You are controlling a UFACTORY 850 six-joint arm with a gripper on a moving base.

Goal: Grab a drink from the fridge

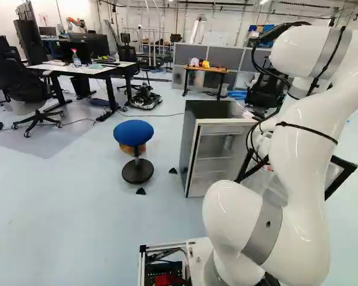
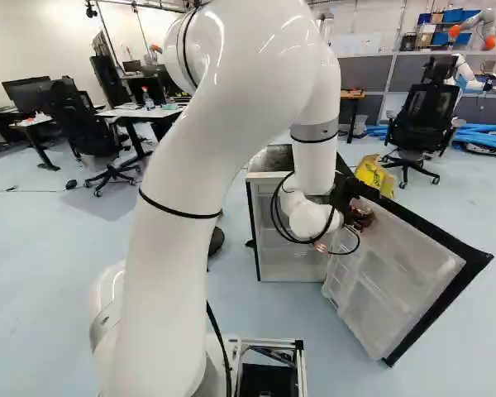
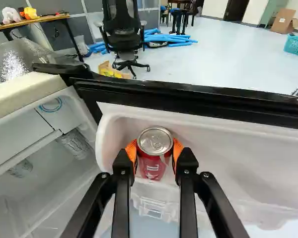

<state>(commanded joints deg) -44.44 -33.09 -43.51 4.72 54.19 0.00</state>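
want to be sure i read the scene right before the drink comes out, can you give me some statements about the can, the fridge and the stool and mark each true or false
1. The red can stands upright in the bin of the fridge door. True.
2. Only one of the fingers touches the can. False: they close on it from two sides.
3. The fridge door is shut. False: it stands wide open.
4. The blue stool stands on the floor beside the fridge. True.
5. The can has already been lifted clear of the bin. False: it is within the bin's walls.
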